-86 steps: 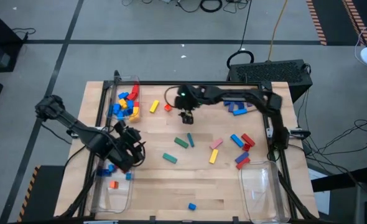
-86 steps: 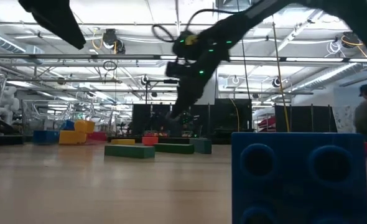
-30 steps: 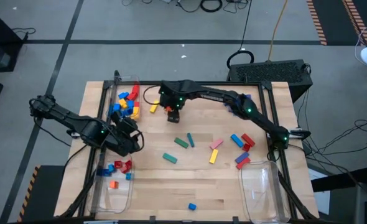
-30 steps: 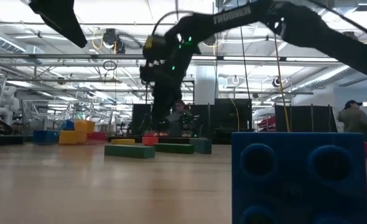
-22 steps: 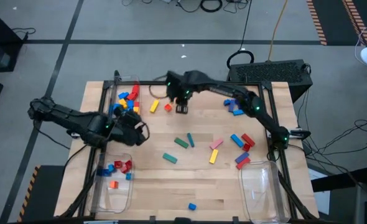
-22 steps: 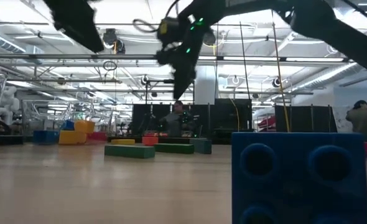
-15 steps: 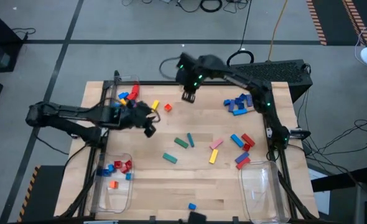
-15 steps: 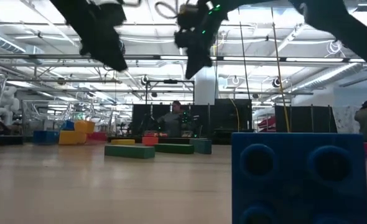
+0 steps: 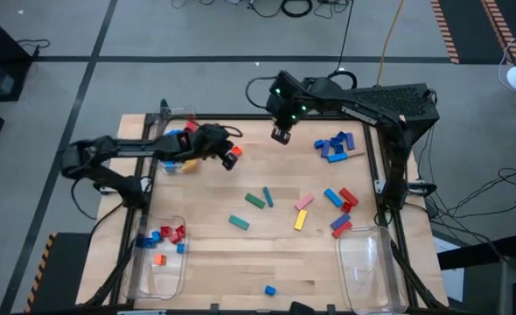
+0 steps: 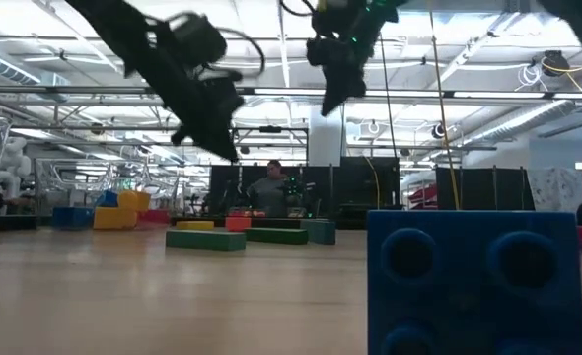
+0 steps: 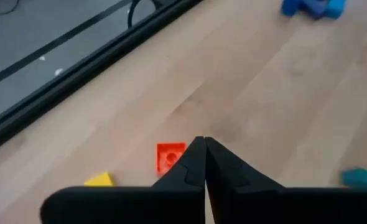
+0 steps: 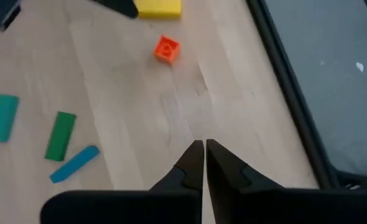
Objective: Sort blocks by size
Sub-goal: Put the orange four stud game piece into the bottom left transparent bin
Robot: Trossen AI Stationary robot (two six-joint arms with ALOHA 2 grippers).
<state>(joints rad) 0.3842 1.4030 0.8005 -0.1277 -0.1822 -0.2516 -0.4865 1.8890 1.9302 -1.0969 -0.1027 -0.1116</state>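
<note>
Change since the earlier view: only the right arm is lifting off the table. The left gripper [image 9: 232, 156] is swinging from the near-left bin toward the far middle; the right gripper [image 9: 281, 134] is pulling back from the small red-orange block [image 12: 166, 48] to the far edge.

State of grippers: both are showing fingers pressed together, with nothing between them in either wrist view.

Progress: partly done.
- Far-left bin [image 9: 164, 118]: holding a heap of blue, yellow and red blocks [image 9: 177, 138].
- Near-left bin [image 9: 172, 282]: holding 7 or so small blocks [image 9: 164, 236], red, blue and orange.
- Near-right bin [image 9: 363, 278]: holding nothing visible.

Remaining: more than a dozen loose blocks are lying on the table [image 9: 214, 271]: a blue cluster [image 9: 333, 146] far right, green bars [image 9: 256, 200] in the middle, a mixed group [image 9: 338, 203] on the right, and 1 blue block [image 9: 270, 290] at the near edge.

Relation: the red-orange block is sitting on the table just beneath the left gripper's tips, not touched. The right gripper is hanging well apart from it.
</note>
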